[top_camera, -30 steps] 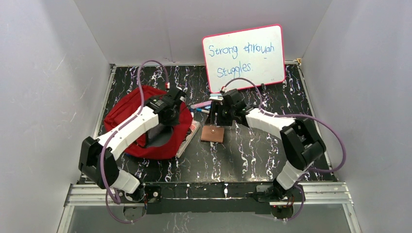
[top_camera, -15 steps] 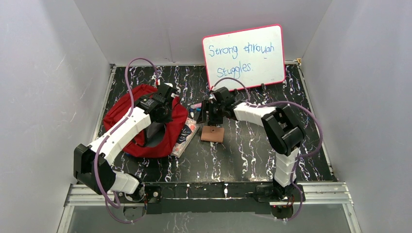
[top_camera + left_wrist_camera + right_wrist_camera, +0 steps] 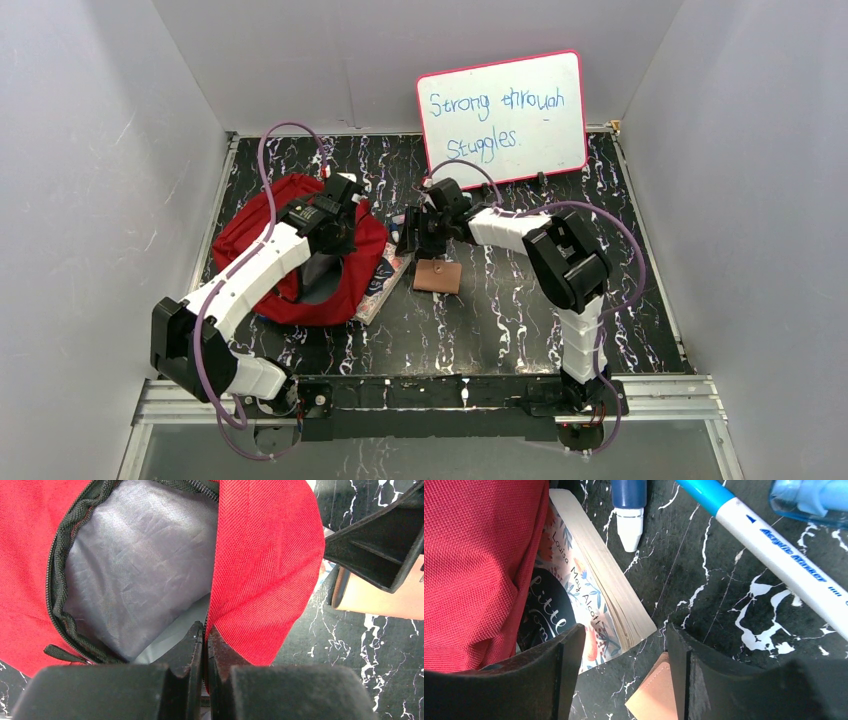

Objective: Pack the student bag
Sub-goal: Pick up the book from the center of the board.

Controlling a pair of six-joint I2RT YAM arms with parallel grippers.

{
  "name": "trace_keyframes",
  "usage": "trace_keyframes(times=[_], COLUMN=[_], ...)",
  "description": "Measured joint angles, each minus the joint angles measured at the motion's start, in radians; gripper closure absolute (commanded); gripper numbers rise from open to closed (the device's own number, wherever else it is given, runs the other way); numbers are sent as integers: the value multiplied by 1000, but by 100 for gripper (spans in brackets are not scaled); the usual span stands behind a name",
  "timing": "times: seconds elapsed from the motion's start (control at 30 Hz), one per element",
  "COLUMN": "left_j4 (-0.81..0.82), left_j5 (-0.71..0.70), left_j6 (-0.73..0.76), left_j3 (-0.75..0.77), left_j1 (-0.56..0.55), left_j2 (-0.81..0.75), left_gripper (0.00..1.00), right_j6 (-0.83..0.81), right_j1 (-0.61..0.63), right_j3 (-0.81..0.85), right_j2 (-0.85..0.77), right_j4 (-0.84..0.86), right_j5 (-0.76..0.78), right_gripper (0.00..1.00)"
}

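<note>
Swinging closer to the student bag [image 3: 248,228], the right jaws now hang parted and empty over the book [image 3: 594,605] touching it; the left jaws pinch the bag's red flap, likely holding its mouth open on the tabletop [image 3: 500,320] for packing

The book [image 3: 381,280] lies between student bag [image 3: 240,225] and wallet [image 3: 437,276].

A black table [image 3: 500,310] veined with white marble pattern. Just beneath the right gripper [image 3: 624,645] lies a paperback book [image 3: 594,595], flat, with its page edges facing the gap between the fingers. A corner of a tan wallet [image 3: 651,695] shows between them. Ahead of the fingertips lie a blue marker [image 3: 774,545], a white-tipped blue pen [image 3: 629,510] and a pale blue object [image 3: 809,500]. Beside one finger the red student bag [image 3: 474,570] rests, overlapping the book's cover.
</note>
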Motion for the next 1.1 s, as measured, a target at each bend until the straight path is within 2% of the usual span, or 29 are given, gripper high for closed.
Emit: trace_keyframes(times=[0.27, 0.43, 0.63, 0.67, 1.1], left_j4=[14, 26, 29, 29, 30], left_j5=[21, 35, 42, 43, 42], left_j6=[-4, -5, -9, -11, -10], left_j3=[-14, -26, -37, -39, -47], left_j1=[0, 1, 3, 3, 3], left_j2=[-9, -9, -9, -9, -9], left_gripper=[100, 100, 100, 100, 100], right_j6=[-2, -1, 2, -2, -15], right_j1=[24, 24, 21, 21, 30], right_j3=[0, 0, 0, 0, -22], right_j2=[6, 7, 6, 5, -63], right_j4=[-11, -18, -15, -15, -20], right_j5=[-6, 5, 4, 4, 46], right_gripper=[47, 66, 97, 100, 100])
